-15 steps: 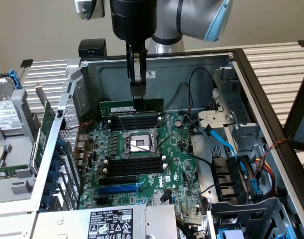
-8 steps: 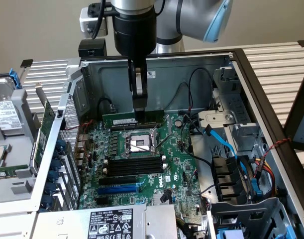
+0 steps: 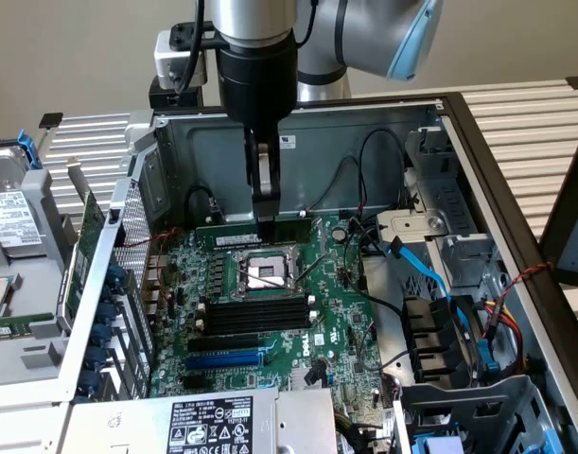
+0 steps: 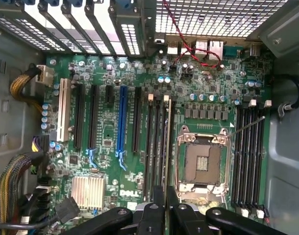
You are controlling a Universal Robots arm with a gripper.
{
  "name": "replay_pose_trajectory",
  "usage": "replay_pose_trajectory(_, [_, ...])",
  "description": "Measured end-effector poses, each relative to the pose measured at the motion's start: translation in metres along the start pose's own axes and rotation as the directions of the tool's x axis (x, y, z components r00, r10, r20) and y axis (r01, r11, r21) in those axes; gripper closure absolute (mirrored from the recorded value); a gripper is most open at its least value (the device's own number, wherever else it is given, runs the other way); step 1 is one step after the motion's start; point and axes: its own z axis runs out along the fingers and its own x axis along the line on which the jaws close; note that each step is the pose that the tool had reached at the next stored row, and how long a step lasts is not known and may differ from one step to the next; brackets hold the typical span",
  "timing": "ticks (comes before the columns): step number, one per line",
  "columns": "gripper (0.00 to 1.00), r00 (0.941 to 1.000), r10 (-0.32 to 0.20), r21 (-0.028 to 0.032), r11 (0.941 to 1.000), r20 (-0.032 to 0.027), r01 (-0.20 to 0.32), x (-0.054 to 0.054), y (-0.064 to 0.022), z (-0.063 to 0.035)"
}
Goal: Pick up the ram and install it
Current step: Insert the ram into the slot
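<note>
The ram [image 3: 230,230] is a long thin green stick that hangs level above the motherboard [image 3: 331,312], just behind the open CPU socket [image 3: 262,272]. My gripper [image 3: 267,225] comes straight down into the open case and is shut on the stick near its middle. In the wrist view the ram [image 4: 167,147] shows edge-on as a thin strip running out from between my fingertips [image 4: 165,196]. It lies along the black memory slots [image 4: 154,147] beside the CPU socket [image 4: 202,164]. A bank of bare black slots [image 3: 251,315] sits in front of the socket.
A larger green card [image 3: 80,255] stands upright at the exterior view's left by the case's rear brackets. Blue and black cables [image 3: 430,274] and a drive cage crowd the exterior view's right. A labelled power supply [image 3: 208,424] sits at the front. The grey case wall [image 3: 364,123] rises behind the arm.
</note>
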Motion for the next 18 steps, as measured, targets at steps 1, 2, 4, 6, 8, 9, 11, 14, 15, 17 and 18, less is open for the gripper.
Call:
replay_pose_trajectory(1, [0.86, 1.0, 0.003, -0.0039, 1.0, 0.0005, -0.003, 0.0, 0.0, 0.0007])
replay_pose_trajectory(2, [0.86, 1.0, 0.005, -0.0089, 0.9999, 0.0007, -0.005, 0.0, 0.0, 0.0011])
replay_pose_trajectory(4, [0.86, 1.0, 0.008, -0.015, 0.9999, 0.0011, -0.008, 0.0, 0.0001, 0.002])
replay_pose_trajectory(6, [0.86, 0.9999, 0.011, -0.017, 0.9998, 0.0022, -0.011, 0.001, 0.0, 0.0031])
replay_pose_trajectory(8, [0.86, 0.9999, 0.012, -0.0172, 0.9998, 0.0031, -0.012, 0.002, 0.0, 0.0046])
replay_pose_trajectory(9, [0.86, 0.9999, 0.013, -0.0171, 0.9998, 0.0036, -0.013, 0.003, 0.0, 0.0057])
replay_pose_trajectory(11, [0.86, 0.9999, 0.015, -0.0172, 0.9997, 0.0043, -0.015, 0.004, 0.0, 0.0091])
replay_pose_trajectory(14, [0.86, 0.9998, 0.017, -0.0178, 0.9997, 0.0048, -0.017, 0.005, -0.0001, 0.0143])
replay_pose_trajectory(15, [0.86, 0.9998, 0.018, -0.0181, 0.9997, 0.005, -0.018, 0.005, -0.0001, 0.016])
replay_pose_trajectory(17, [0.86, 0.9998, 0.018, -0.0182, 0.9997, 0.005, -0.018, 0.005, -0.0002, 0.019])
replay_pose_trajectory(18, [0.86, 0.9998, 0.018, -0.0183, 0.9997, 0.0051, -0.018, 0.005, -0.0002, 0.02])
